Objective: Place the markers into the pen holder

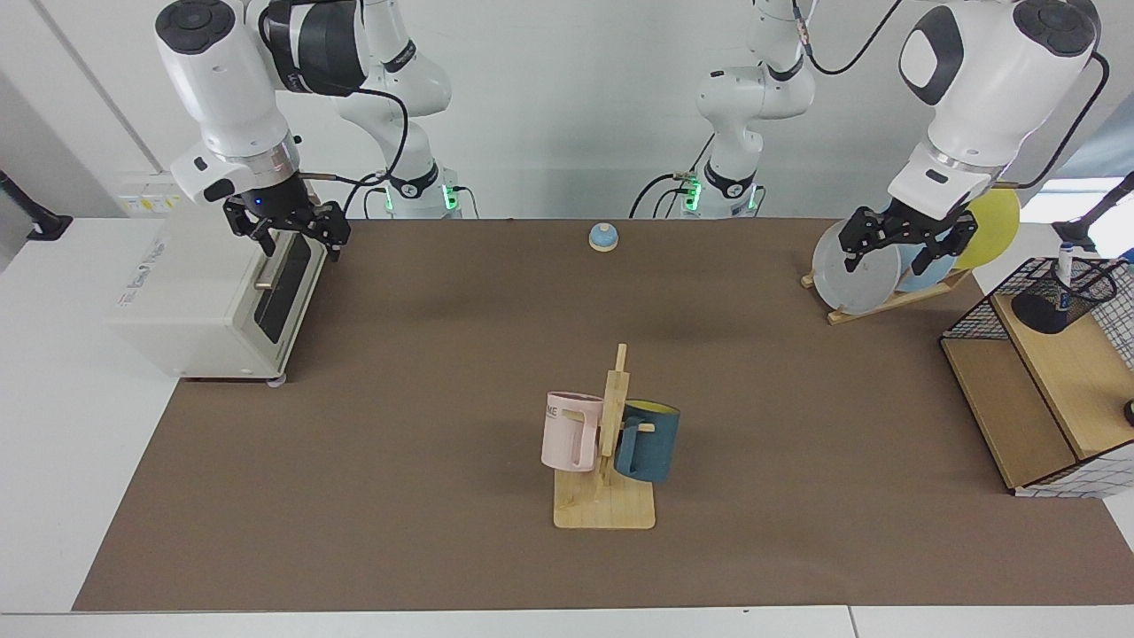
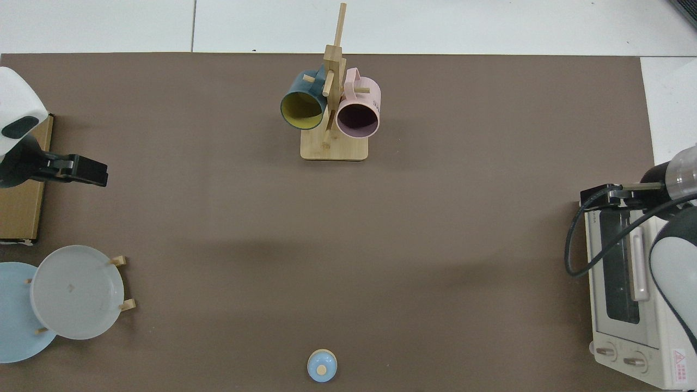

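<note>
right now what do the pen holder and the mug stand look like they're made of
Pen holder: black wire mesh, likely metal; you can see through its open grid. Mug stand: pale, matte wood, possibly bamboo, with pegs and a flat base.

Both Franka arms have glossy white rounded shells with dark grey joint caps and black bands; black cables loop along their links. Each base shows a green light. The left end effector (image 1: 904, 246) and right end effector (image 1: 285, 230) are black with two fingers, the right showing a small blue light
</note>
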